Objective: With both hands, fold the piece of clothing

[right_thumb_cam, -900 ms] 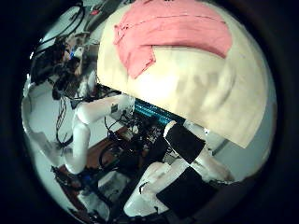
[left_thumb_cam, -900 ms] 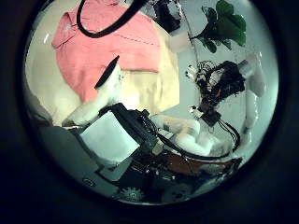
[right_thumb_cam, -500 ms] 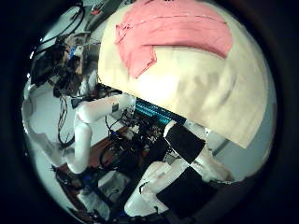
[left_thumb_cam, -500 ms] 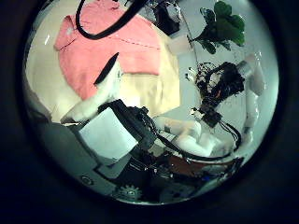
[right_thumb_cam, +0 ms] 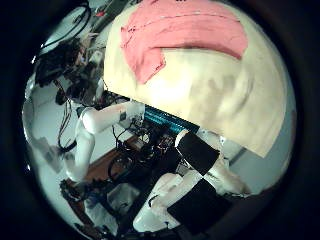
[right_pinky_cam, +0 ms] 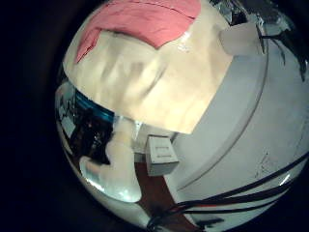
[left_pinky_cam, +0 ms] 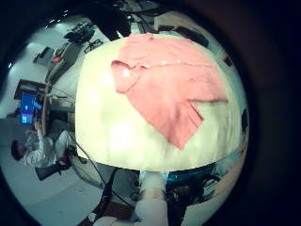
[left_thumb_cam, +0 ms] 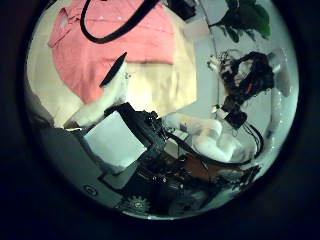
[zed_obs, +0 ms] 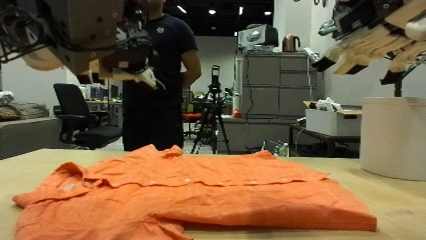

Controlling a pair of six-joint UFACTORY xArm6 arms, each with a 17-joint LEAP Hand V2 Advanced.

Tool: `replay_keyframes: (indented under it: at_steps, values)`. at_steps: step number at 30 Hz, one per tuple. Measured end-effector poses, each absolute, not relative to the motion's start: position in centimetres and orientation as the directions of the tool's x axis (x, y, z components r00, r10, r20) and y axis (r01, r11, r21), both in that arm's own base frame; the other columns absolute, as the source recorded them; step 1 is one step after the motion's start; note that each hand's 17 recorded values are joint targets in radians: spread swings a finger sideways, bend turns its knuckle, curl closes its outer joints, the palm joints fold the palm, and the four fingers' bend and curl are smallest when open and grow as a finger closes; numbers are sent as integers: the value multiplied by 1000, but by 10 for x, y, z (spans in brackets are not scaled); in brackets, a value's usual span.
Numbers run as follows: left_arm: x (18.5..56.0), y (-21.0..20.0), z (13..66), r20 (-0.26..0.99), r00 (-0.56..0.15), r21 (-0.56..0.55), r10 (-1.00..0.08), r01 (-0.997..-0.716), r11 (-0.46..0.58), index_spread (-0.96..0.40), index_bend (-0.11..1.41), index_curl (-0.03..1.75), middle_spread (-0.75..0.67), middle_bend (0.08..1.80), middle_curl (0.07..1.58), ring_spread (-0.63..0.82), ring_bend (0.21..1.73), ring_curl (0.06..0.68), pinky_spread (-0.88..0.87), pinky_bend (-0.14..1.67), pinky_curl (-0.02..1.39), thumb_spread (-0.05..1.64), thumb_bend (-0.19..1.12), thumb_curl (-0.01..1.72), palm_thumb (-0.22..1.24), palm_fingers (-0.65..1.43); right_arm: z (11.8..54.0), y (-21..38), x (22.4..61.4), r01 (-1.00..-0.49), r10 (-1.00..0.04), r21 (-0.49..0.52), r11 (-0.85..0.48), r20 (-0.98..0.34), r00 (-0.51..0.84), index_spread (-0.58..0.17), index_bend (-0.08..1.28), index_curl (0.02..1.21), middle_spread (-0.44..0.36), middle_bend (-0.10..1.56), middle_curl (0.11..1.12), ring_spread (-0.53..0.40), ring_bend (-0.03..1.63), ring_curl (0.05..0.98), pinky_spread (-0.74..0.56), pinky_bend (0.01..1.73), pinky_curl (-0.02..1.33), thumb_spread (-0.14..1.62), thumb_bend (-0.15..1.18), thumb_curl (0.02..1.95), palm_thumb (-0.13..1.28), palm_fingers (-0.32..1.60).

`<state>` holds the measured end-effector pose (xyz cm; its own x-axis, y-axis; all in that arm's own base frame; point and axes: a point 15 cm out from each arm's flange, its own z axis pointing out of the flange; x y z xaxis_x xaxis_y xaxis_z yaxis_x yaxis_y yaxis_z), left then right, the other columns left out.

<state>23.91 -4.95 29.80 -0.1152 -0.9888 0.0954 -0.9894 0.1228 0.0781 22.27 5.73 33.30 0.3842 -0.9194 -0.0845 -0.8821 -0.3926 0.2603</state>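
Note:
An orange short-sleeved shirt (zed_obs: 200,190) lies spread flat on the tan table (zed_obs: 386,205), collar toward the side under my left hand. Both hands hang high above the table, clear of the cloth. My left hand (zed_obs: 123,52) is over the collar end with relaxed fingers and holds nothing. My right hand (zed_obs: 380,40) is above the table's other end, fingers straight and empty. The palm views look down on the shirt (left_pinky_cam: 169,85) (right_thumb_cam: 190,35) (right_pinky_cam: 135,24) from well above. One of the left hand's own fingers (left_thumb_cam: 108,88) shows beside the shirt (left_thumb_cam: 110,45).
A tall white cylinder (zed_obs: 394,135) stands on the table below my right hand. A white box (right_pinky_cam: 241,39) sits near a table corner. Office chairs, cabinets and a leafy plant (left_thumb_cam: 245,15) stand around the table.
The left palm view has shifted a little, so the left hand has moved slightly over the shirt. The right palm view is almost the same. The shirt lies as before.

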Motion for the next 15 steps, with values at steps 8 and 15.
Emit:
replay_keyframes:
  at_steps: [8, 15]
  values:
    - [242, -74, 264, 67, -213, 128, -975, -967, 220, -100, 158, 444, -37, 223, 390, 247, 321, 186, 142, 216, 212, 1051, -25, 338, 545, 428, 333, 52, 224, -892, -929, 260, -369, -84, 360, -289, 175, 311, 125, 185, 295, 275, 198, 263, 416, 256, 322, 1178, -17, 262, 608, 142]
    - [248, -90, 228, 37, -301, 167, -953, -938, 303, -77, 153, 407, -48, 230, 396, 229, 359, 192, 145, 233, 230, 1056, -27, 336, 526, 401, 333, 47, 225, -904, -940, 260, -341, -79, 332, -289, 175, 309, 135, 183, 296, 277, 207, 265, 416, 254, 322, 1178, -17, 261, 608, 144]
